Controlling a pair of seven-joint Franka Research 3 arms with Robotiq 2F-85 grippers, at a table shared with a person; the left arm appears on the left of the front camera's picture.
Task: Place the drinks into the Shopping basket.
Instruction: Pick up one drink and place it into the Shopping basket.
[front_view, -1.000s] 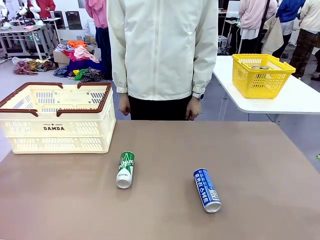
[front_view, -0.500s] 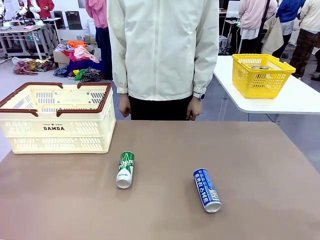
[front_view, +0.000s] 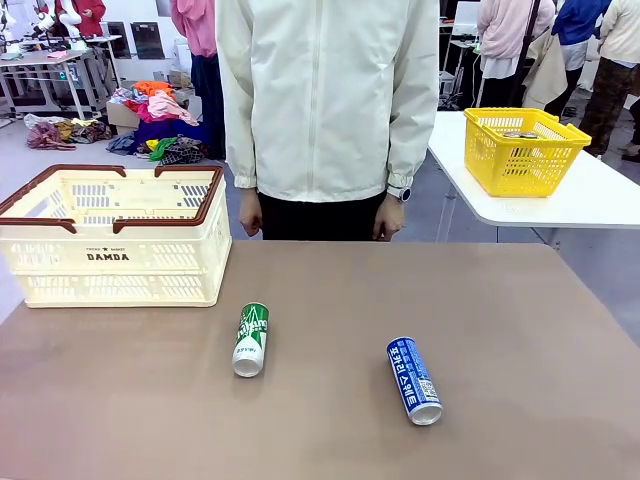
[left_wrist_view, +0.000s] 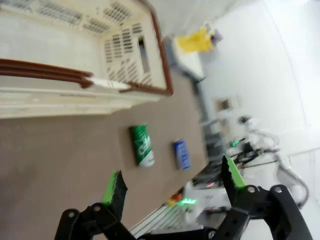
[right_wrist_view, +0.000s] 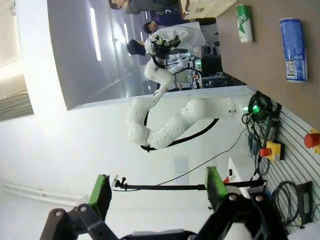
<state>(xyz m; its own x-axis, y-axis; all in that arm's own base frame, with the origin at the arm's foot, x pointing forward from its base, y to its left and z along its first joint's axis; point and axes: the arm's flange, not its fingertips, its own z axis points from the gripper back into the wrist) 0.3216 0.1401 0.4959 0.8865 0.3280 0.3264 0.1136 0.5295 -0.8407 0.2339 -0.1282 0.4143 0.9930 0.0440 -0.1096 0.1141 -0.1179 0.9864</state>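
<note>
- Two drinks, green can (front_view: 250, 340) and blue can (front_view: 414, 380), lie flat on the counter (front_view: 520, 320).
- Left gripper (left_wrist_view: 172, 174) and right gripper (right_wrist_view: 156, 181) gape empty; best to pinch across a can's width.

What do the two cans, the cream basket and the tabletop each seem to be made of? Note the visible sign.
The green can and blue can: likely thin metal, with printed glossy sides and silvery ends. The Shopping basket: moulded plastic, matte cream, with lattice slots and a brown rim. The table: smooth matte brown top, perhaps laminate; core unclear.
</note>
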